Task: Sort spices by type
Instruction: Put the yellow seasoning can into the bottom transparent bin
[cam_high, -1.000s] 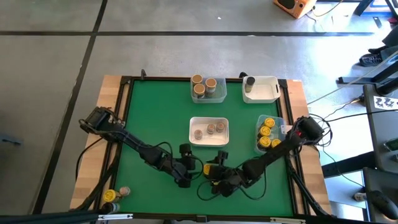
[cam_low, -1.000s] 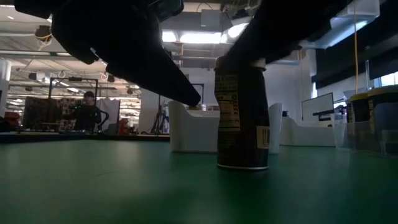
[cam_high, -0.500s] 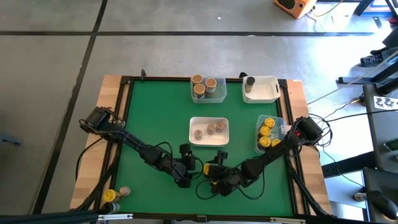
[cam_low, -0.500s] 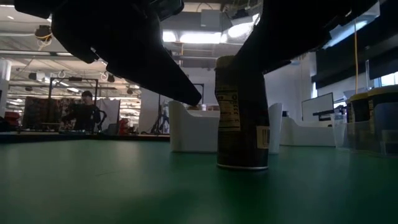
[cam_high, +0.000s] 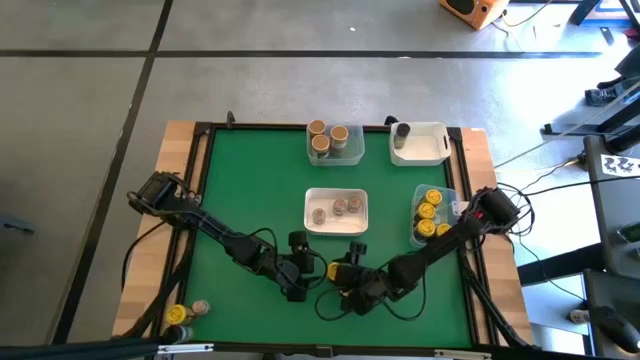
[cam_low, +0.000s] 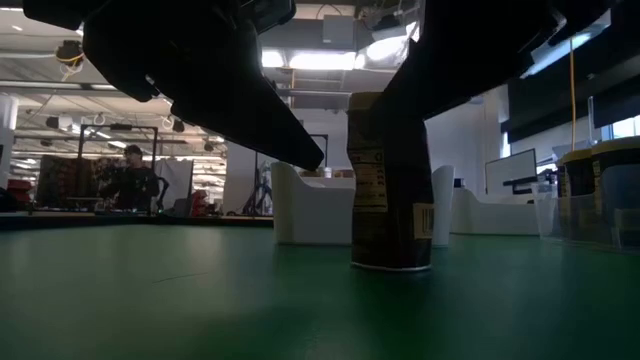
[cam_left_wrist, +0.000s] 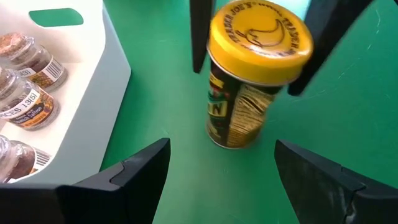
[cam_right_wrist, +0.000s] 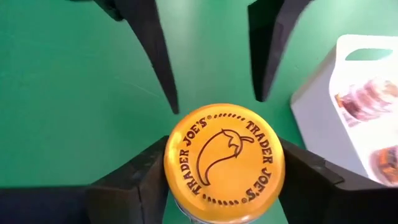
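Near the front edge of the green desk (cam_high: 240, 190), a yellow-lidded spice jar (cam_high: 334, 271) stands upright on its base, with both arms gathered around it. The right end effector (cam_right_wrist: 224, 171) has its two dark fingers (cam_right_wrist: 134, 183) on either side of the yellow lid, touching it or very nearly so — the jar fills the gap between them, and its base rests on the mat in the low view. Whether the fingers are pressing firmly on the jar cannot be told.

The left end effector (cam_left_wrist: 222, 163) sits just beside the jar, its fingers spread wide with nothing between them; the jar stands ahead of its fingertips, apart from them.

Beyond the jar, in the middle of the desk, a white tray (cam_high: 336, 211) holds three jars with brownish tops. At the far edge a clear tray (cam_high: 335, 141) holds three tan-lidded jars, and next to it a white bin (cam_high: 419, 143) holds a single grey-lidded jar. By the right edge, a clear container (cam_high: 431, 216) holds several more yellow-lidded jars.

Two further jars — one yellow-lidded (cam_high: 176, 315), one pale-lidded (cam_high: 199, 307) — sit at the front left corner of the green mat, well apart from the trays.

In the room behind the desk, a person (cam_low: 128, 182) in dark clothing shows in the low view.
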